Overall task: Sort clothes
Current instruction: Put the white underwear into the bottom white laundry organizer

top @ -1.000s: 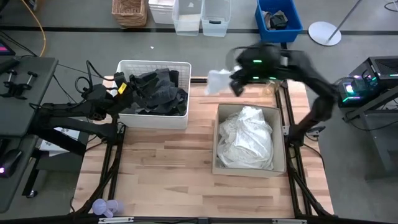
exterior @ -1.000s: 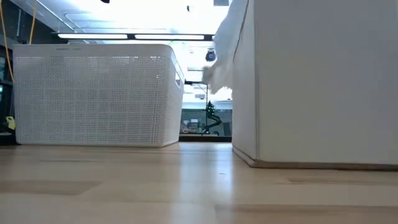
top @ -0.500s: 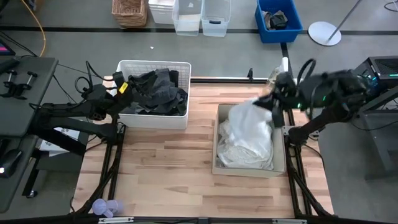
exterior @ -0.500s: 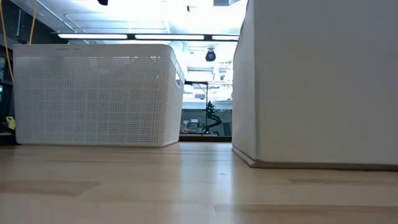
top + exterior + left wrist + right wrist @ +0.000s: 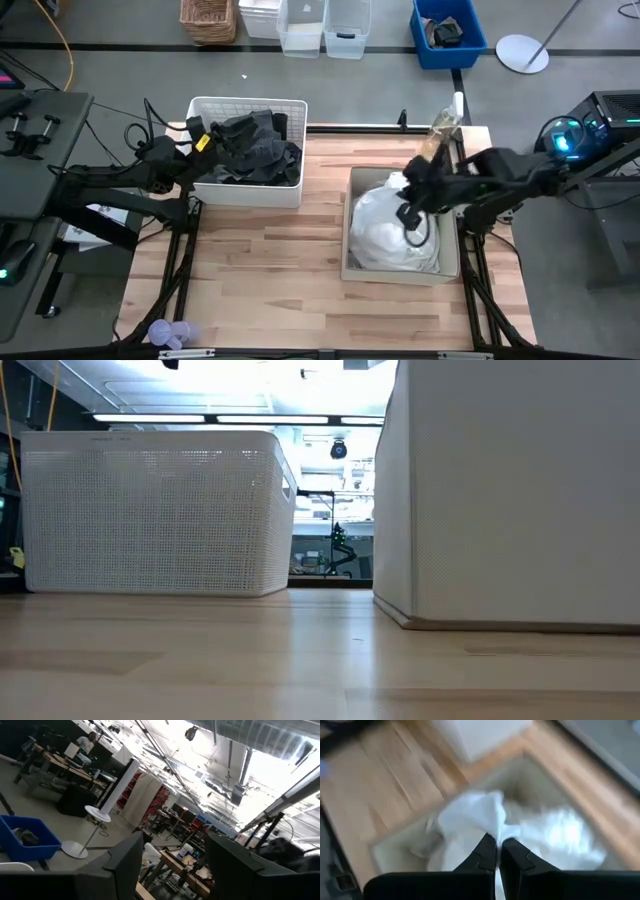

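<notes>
A white slotted basket [image 5: 247, 196] at the table's far left holds dark grey clothes [image 5: 250, 150]. A beige box [image 5: 400, 276] at the right holds a pile of white clothes [image 5: 385, 235]. My right gripper [image 5: 405, 200] is low over the far part of that pile, shut on a white garment [image 5: 470, 815]. My left gripper [image 5: 205, 138] waits at the basket's left rim, open and empty, and in its wrist view [image 5: 172, 865] it points up into the room. The low view shows only the basket [image 5: 150, 520] and the box wall [image 5: 520, 490]. My right gripper pinches a raised fold of the white garment [image 5: 498, 831] between its two fingers, which come from above, slanting down into the box. The rest of the garment lies slack on the white pile in the box.
Bare wooden table lies between the basket and the box and along the near edge. A small purple thing [image 5: 165, 333] lies at the near left corner. A bottle [image 5: 445, 122] stands at the far right corner. Bins and a wicker basket stand on the floor beyond the far edge.
My right gripper has carried the white garment from above the table's far edge, near the basket, toward the right and near edges, then down into the beige box. The garment, hanging in the air before, now lies on the white pile.
</notes>
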`<state>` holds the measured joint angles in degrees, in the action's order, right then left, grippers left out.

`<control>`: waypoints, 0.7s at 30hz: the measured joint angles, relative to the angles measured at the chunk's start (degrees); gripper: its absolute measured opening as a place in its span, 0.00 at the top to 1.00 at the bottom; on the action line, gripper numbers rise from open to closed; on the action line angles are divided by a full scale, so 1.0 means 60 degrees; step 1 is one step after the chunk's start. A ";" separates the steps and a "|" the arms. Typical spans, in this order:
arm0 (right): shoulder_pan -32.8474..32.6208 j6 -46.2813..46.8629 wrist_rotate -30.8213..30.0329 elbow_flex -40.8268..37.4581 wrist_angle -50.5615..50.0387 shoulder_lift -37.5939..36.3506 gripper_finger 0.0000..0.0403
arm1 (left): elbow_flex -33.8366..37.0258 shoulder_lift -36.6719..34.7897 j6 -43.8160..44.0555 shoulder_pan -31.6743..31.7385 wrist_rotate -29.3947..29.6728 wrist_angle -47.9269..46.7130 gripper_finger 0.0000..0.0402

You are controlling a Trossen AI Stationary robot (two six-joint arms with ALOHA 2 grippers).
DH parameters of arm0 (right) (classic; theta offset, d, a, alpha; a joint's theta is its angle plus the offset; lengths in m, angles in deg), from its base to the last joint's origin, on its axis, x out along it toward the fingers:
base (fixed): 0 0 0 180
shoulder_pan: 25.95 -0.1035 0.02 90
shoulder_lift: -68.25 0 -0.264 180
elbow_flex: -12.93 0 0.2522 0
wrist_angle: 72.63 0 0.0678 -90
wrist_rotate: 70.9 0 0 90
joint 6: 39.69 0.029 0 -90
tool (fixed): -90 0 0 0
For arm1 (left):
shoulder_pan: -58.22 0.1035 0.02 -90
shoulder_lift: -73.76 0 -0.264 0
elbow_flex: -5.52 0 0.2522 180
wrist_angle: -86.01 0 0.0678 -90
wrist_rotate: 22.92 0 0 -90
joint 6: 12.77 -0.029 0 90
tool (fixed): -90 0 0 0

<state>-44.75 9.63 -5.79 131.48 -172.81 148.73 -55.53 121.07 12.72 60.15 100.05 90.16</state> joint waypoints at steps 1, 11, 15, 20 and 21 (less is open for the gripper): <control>0.0048 0.0277 0.0210 -0.0507 -0.0043 -0.0075 1.00 | 0.0000 0.0000 -0.0002 0.0000 -0.0041 -0.0004 0.50; 0.0243 0.2292 0.2125 -0.4511 0.1248 -0.0315 0.93 | 0.0000 0.0000 -0.0011 0.0004 -0.0068 -0.0007 0.50; 0.0383 0.2041 0.2759 -0.4803 0.1839 -0.0315 0.78 | 0.0000 0.0000 -0.0015 0.0004 -0.0073 -0.0008 0.50; 0.0388 0.1797 0.2741 -0.3781 0.1804 -0.0315 0.55 | 0.0000 0.0000 -0.0022 0.0004 -0.0077 -0.0011 0.50; 0.0387 0.1796 0.2769 -0.3491 0.1819 -0.0315 0.51 | 0.0000 0.0000 -0.0024 0.0004 -0.0077 -0.0011 0.50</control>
<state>-42.42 20.40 10.83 110.54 -161.89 146.84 -55.53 121.07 12.58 60.17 99.59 90.10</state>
